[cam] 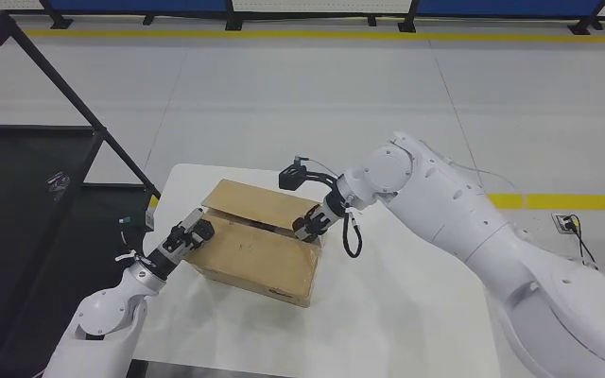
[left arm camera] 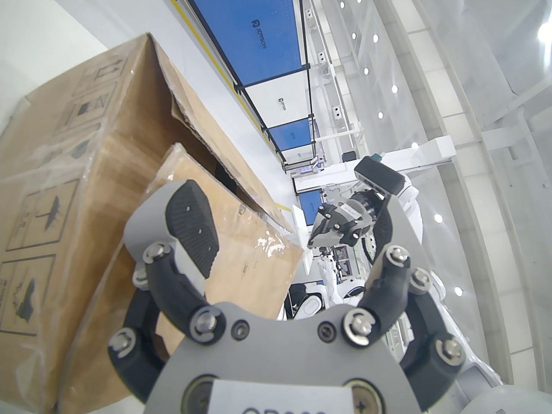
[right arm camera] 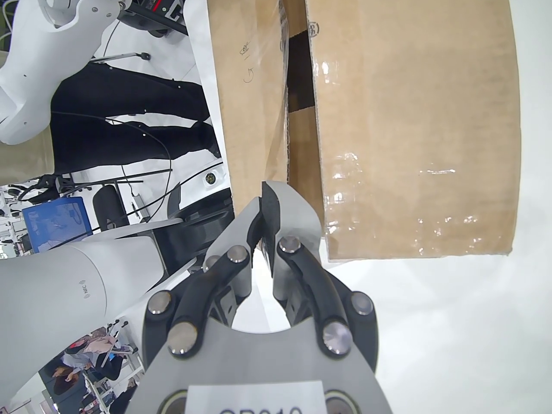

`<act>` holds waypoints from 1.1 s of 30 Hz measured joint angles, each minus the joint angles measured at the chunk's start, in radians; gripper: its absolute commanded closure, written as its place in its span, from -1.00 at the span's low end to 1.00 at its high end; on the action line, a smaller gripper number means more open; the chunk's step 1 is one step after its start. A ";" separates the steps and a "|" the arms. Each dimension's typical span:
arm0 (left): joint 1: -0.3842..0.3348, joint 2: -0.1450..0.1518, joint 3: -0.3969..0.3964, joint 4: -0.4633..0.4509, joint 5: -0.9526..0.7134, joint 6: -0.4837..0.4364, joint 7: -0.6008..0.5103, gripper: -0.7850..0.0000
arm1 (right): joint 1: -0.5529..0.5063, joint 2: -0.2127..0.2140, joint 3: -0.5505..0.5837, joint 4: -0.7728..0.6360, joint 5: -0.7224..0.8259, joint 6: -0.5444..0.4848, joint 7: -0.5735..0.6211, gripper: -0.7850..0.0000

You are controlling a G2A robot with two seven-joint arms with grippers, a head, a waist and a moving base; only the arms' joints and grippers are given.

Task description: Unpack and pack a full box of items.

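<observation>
Cardboard box (cam: 260,250) (left arm camera: 64,174) (right arm camera: 409,109) is sitting near the middle of the white bench (cam: 397,312), its two top flaps lying nearly shut with a dark gap showing between them. Left gripper (cam: 197,230) (left arm camera: 289,217) is hanging at the box's 9 o'clock end, jaws spreading wide, one pad lying just beside the near flap's corner. Right gripper (cam: 307,227) (right arm camera: 267,204) is sitting at the box's 2 o'clock edge, jaws pressing together, tips pointing at the gap between the flaps.
</observation>
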 measured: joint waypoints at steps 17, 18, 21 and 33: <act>-0.002 -0.003 0.000 0.007 -0.001 -0.010 -0.015 -1.00 | 0.024 -0.042 0.002 0.119 -0.012 0.027 -0.002 -1.00; -0.002 -0.003 0.000 0.007 -0.002 -0.010 -0.016 -1.00 | 0.025 -0.048 0.002 0.125 -0.023 0.037 -0.011 -0.98; -0.002 -0.003 0.001 0.008 -0.003 -0.010 -0.018 -1.00 | 0.025 -0.067 0.006 0.142 -0.054 0.059 -0.054 -0.95; 0.002 -0.005 0.002 0.004 -0.002 -0.018 -0.018 -1.00 | 0.024 -0.114 0.051 0.179 -0.080 0.119 -0.220 -1.00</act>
